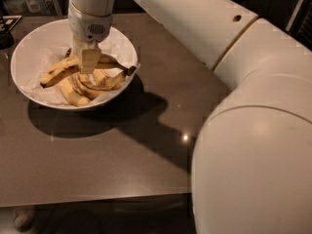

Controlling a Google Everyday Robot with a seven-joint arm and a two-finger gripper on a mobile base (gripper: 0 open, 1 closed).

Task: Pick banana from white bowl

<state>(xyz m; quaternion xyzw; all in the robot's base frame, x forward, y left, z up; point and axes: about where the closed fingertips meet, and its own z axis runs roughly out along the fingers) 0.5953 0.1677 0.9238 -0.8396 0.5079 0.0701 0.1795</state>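
Note:
The white bowl [25, 47] stands on the far left of the dark table [122, 160]. The banana [58, 71] is long, yellow with brown ends, and lies across the bowl from left to right above the others. My gripper [89, 65] reaches straight down into the bowl and is shut on the banana's middle. One pale finger [90, 58] shows in front of the banana. Shorter, more curved bananas [74, 94] lie under it in the bowl.
My own arm's large white links [253, 150] fill the right side and hide the table's right part. A dark object [5, 33] sits at the table's far left edge. The table's front edge runs along the bottom.

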